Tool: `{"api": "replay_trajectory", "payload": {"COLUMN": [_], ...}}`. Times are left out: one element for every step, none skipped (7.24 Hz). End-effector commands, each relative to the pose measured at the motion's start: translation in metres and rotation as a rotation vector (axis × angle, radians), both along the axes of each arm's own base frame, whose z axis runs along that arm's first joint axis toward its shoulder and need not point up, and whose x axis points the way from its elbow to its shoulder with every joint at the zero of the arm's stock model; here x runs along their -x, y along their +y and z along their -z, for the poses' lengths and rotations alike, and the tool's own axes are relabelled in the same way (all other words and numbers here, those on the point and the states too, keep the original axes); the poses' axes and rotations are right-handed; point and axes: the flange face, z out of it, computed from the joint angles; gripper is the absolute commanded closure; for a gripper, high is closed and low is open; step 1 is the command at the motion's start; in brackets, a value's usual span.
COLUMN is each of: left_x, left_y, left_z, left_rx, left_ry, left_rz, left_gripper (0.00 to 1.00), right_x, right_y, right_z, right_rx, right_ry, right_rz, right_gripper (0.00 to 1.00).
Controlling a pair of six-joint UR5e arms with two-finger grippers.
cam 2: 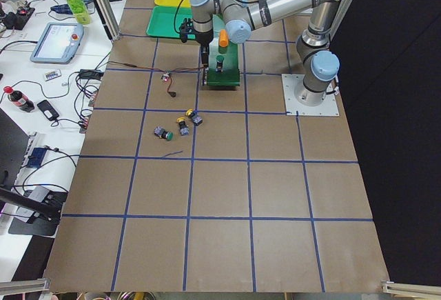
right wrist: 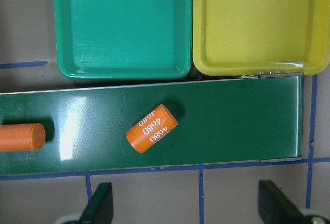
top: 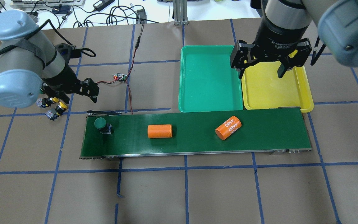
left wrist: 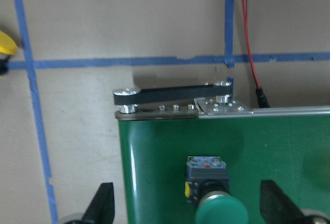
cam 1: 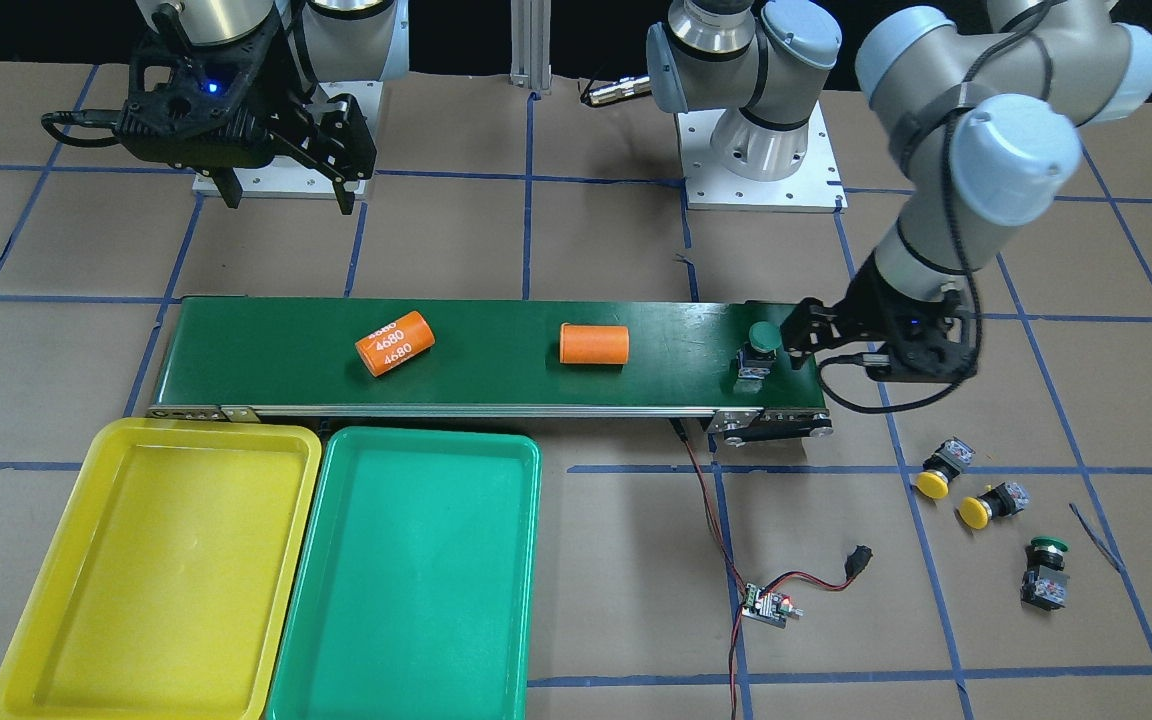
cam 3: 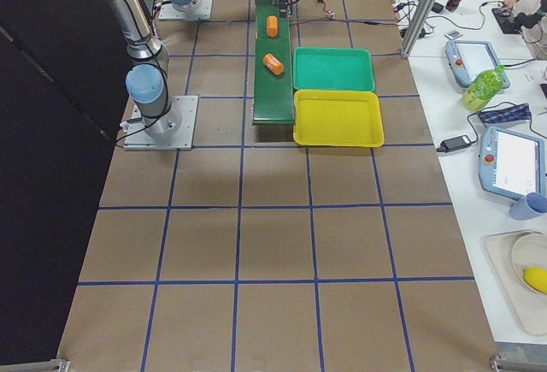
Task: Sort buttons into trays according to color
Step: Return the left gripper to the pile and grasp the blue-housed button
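A green button stands upright at the end of the dark-green belt. My left gripper hovers over it, open, with the button low between its spread fingers and untouched. Two yellow buttons and another green button lie on the paper beyond the belt's end. The yellow tray and the teal-green tray sit side by side along the belt's other end, with nothing in them. My right gripper hangs open above the belt, holding nothing.
Two orange cylinders lie on the belt, one marked 4680. A small controller board with red and black wires lies on the operators' side of the belt. Brown paper with blue tape lines covers the table.
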Motion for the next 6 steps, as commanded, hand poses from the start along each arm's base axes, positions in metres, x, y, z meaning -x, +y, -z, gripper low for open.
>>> {"api": "replay_trajectory", "payload": {"left_x": [-0.086,-0.128,-0.166,-0.192,-0.211,-0.229], "left_y": [-0.034,-0.056,-0.075,-0.103,-0.132,-0.152], "left_z": [-0.008,0.013,0.041,0.062,0.067,0.086], "left_rx": [0.031,0.068,0.087,0.116,0.136,0.125], "left_ry": [0.002,-0.021,-0.027,-0.045,-0.062,-0.065], "left_rz": [0.041,0.126,0.124,0.151,0.222,0.308], "left_gripper": [0.0,0.0,0.0,0.0,0.0,0.0], "right_x": [0.0,0.0,0.0,-0.001,0.0,-0.001], "right_y": [0.0,0.0,0.0,0.0,0.0,0.0], "right_z": [0.0,0.0,0.0,0.0,0.0,0.0], "right_rx": [0.0,-0.001,0.0,0.0,-0.001,-0.002], "right_ry": [0.0,0.002,0.0,0.0,0.002,0.0], "right_rz": [0.0,0.0,0.0,-0.002,0.0,0.0], "right_gripper": [0.0,0.0,0.0,0.0,0.0,0.0]}}
